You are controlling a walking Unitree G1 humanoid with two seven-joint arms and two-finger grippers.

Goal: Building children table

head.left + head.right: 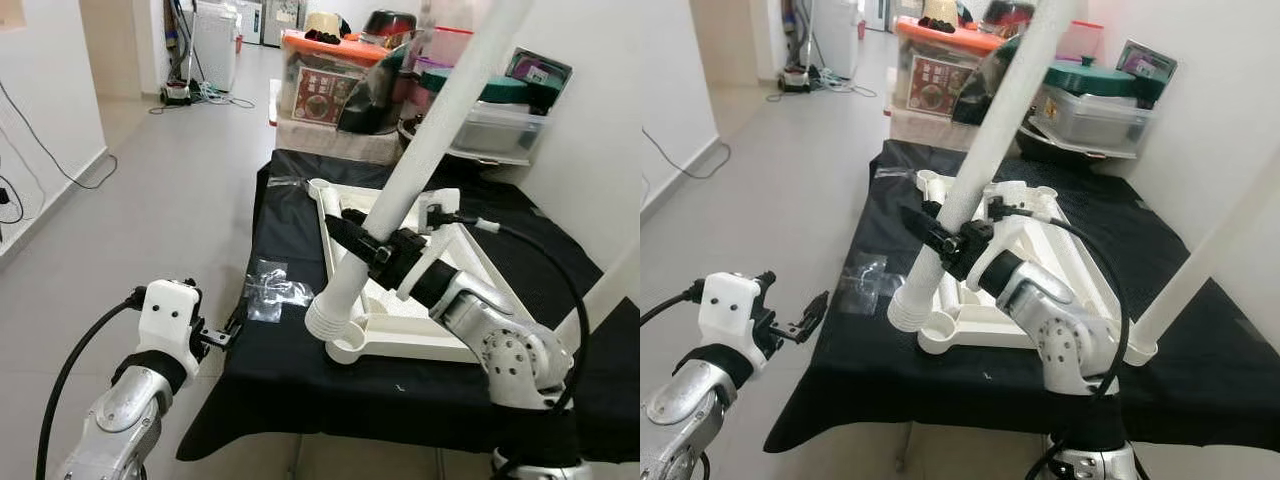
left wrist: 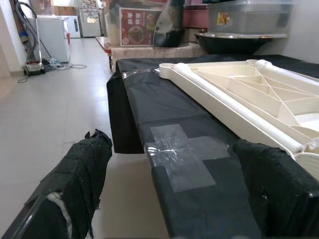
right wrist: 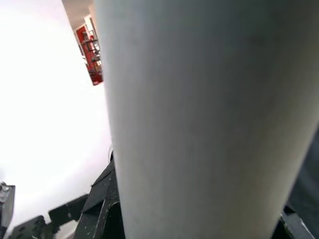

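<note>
Grey floor tiles run up the left of the frame toward a doorway, and a desk [image 1: 300, 380] draped in black cloth fills the centre and right. On the cloth lies the white tabletop frame [image 1: 420, 335], upside down, with round sockets at its corners. Its far corner is partly hidden behind the arm and the leg. Crossed strips of clear tape are stuck on the cloth at centre left, near the desk edge.

Storage boxes [image 1: 330, 85] and lidded containers are stacked beyond the desk at upper centre; their contents are hard to make out.

The right gripper [image 1: 362, 243], at centre frame, has its black fingers clamped round a long white table leg [image 1: 400, 190]. That leg slants up to the top edge, where it is cut off; its ribbed lower end hangs just above the nearest corner socket. Another white leg [image 1: 1210, 250] is cut off at the right edge.

The left gripper [image 1: 222, 336] hovers at lower left beside the desk edge, its fingers [image 2: 84, 169] spread apart and holding nothing.
</note>
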